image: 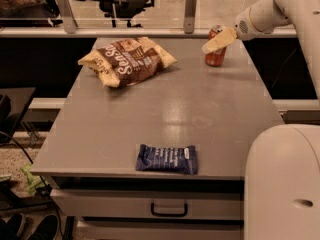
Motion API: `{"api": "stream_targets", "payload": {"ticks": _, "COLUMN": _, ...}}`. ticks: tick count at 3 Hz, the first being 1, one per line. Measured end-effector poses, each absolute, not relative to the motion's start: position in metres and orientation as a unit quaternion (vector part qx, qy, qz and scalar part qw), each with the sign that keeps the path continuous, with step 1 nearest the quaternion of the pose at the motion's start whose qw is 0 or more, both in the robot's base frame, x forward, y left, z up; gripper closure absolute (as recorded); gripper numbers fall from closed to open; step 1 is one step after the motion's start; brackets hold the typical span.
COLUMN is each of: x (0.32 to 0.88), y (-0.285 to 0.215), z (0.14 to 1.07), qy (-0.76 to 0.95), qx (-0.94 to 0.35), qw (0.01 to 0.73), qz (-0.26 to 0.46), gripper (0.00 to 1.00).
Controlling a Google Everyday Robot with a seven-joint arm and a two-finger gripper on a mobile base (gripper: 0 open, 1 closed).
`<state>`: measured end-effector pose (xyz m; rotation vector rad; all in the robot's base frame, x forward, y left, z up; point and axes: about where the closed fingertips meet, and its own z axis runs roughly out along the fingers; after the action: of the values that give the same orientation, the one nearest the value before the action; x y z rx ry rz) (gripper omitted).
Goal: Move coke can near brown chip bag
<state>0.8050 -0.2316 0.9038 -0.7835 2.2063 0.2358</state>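
At the table's (200,109) far right, the gripper (216,41) is reaching the upright coke can (215,59), not yet holding it; the can is likely handling as light, slick and dentable, suiting a gentle mid-body hold, with the brown chip bag (127,59) lying well left.

Coke can (215,59), red, silver top, upright at far right of worktop (200,114), gripper (219,40) across its upper part, brown chip bag (127,60), crinkled, lying flat far left, well apart

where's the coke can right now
In the camera view the coke can stands at the far right of the table, right of the brown chip bag, with the gripper at its top.
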Motion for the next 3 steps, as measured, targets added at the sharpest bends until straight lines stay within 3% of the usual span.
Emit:
{"api": "stream_targets", "payload": {"ticks": 1, "x": 0.8099, "y": -0.2271, "z": 0.9007, "qy": 0.863, "qx": -0.307, "qw": 0.387, "qz": 0.111, "gripper": 0.15}}
{"api": "stream_targets", "payload": {"ticks": 3, "x": 0.8102, "y": -0.2176, "z": 0.9059, "qy": 0.854, "qx": -0.322, "qw": 0.389, "qz": 0.127, "gripper": 0.62}}
